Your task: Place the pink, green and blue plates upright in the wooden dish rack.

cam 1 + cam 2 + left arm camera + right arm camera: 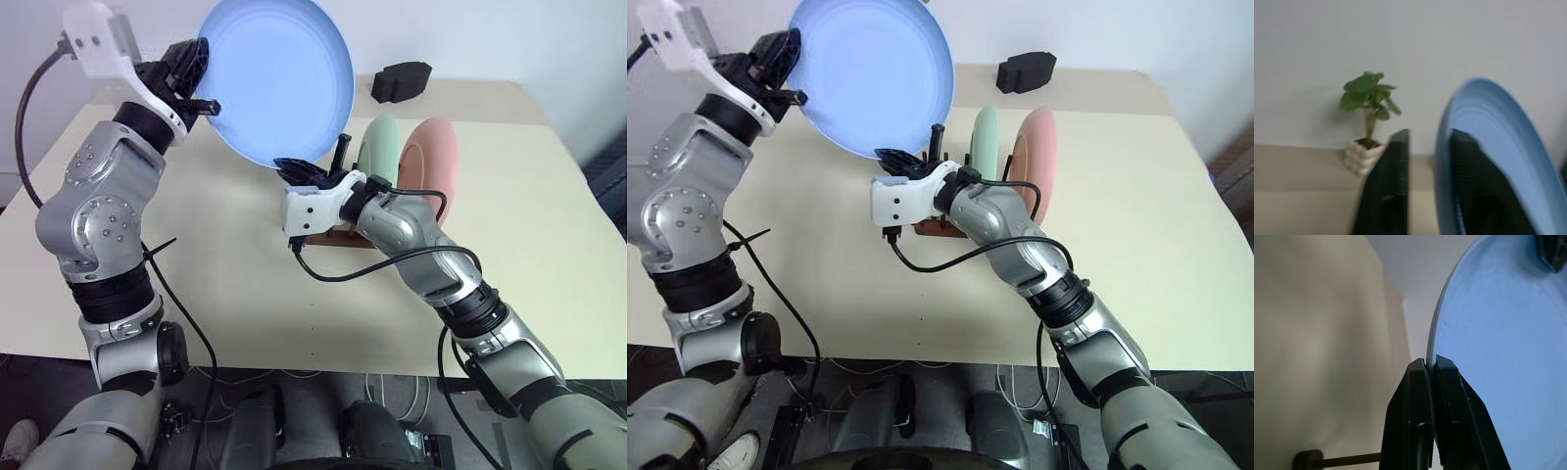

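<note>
Pale walls back a cream surface (549, 245) on which the wooden dish rack (338, 235) stands, mostly hidden behind the right arm. Green plate (380, 147) and pink plate (434, 157) already stand upright in its far slots, pink outermost, so the near slot is what remains. The blue plate (279, 78) hangs above and just left of the rack, mid-handover: the right tool (1431, 367) is pressed together on its lower rim, while the left tool (1427, 147) has its fingers spread astride the upper rim, apparently letting go. Open surface lies all round the rack; a black object (400, 80) sits well behind it, a potted plant (1367, 122) by the wall.
</note>
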